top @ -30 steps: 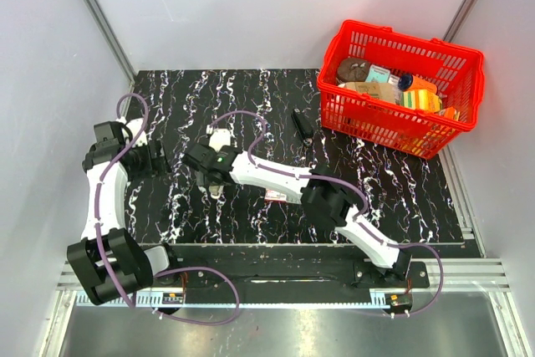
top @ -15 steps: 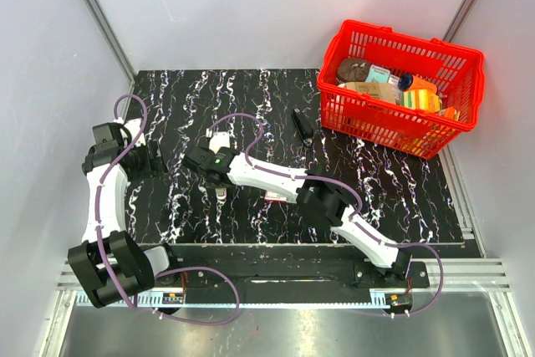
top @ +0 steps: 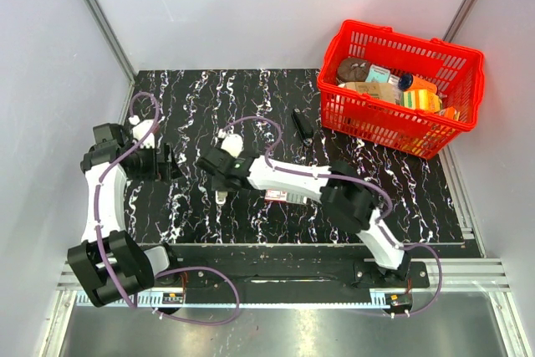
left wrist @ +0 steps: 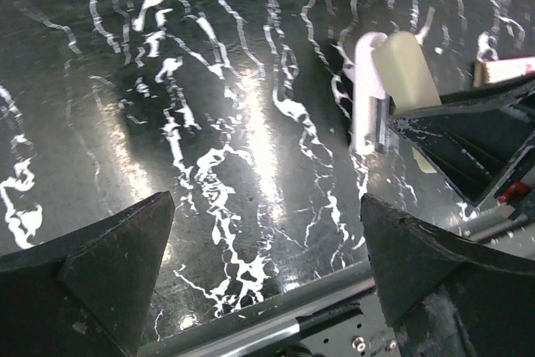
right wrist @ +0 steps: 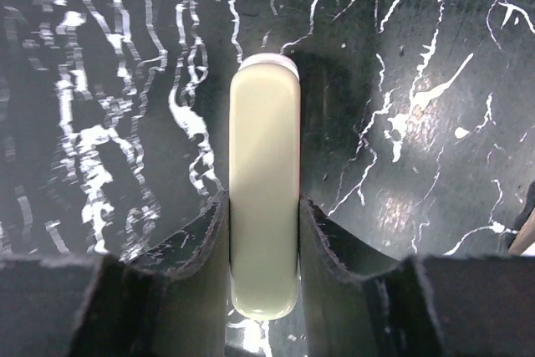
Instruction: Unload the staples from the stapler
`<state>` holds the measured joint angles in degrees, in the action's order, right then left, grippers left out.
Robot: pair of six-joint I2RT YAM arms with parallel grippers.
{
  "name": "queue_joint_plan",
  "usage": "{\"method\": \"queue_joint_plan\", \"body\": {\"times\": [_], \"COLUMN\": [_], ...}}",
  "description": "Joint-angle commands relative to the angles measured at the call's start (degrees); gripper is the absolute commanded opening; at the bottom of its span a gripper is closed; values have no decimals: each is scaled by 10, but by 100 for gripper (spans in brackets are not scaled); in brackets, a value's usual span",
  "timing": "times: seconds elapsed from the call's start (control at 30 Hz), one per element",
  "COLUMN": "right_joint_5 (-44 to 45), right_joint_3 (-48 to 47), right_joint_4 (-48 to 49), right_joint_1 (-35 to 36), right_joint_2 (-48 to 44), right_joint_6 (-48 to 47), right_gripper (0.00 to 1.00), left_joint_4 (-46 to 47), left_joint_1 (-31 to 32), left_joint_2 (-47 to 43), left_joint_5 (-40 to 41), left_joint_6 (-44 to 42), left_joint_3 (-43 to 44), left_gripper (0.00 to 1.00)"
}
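A black table point(top: 418, 177) with white marble veining fills the workspace. At its far right corner stands a red plastic mesh basket point(top: 378, 120) holding assorted packets.

The slim all-black bar-shaped object point(top: 303, 125) lies flat on the table just beside the basket's left end, well apart from both arms and touched by neither.

The right gripper point(right wrist: 263, 206) reaches across to the left-centre of the table. Its two fingers are drawn in tight against the long sides of a short beige oblong stapler point(right wrist: 264, 165), which sticks out ahead of the fingertips low over the surface. Whether the stapler touches the table I cannot tell. The left wrist view shows a pale silver-white part running along one side of it.

The left gripper point(left wrist: 263, 215) sits near the table's left edge, facing the beige stapler with its fingers spread wide and nothing between them.

A small red-and-white box point(top: 280, 198) lies on the table, partly hidden by the right forearm.
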<state>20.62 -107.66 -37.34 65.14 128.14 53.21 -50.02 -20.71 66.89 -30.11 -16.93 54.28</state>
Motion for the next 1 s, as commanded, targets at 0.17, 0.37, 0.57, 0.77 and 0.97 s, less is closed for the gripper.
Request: {"method": "queue_joint_plan", "body": {"times": [0.17,0.37,0.57,0.77,0.97], "right_joint_5": [-32,-74,-105,-142,-169], "right_joint_3": [103,137,178,210,215], "right_joint_4": [212,244,277,326,351], "right_joint_1": [-7,-22,-30,-38,-41], "right_joint_2": [-132,-155,-196,-212,-212], "right_joint_6": [32,54,64,95,113], "right_gripper": [0,0,0,0,0], "left_joint_4": [-103,-124,-125,-155,-155], "left_joint_1": [3,5,6,19,28], "left_joint_2": [24,36,39,82,104], "left_joint_5": [-169,-153,-101,-108,-147], "left_joint_6": [-176,-276,-397,-443,-448], "left_joint_3": [40,33,15,34,31], "left_gripper": [99,99,94,82,73]}}
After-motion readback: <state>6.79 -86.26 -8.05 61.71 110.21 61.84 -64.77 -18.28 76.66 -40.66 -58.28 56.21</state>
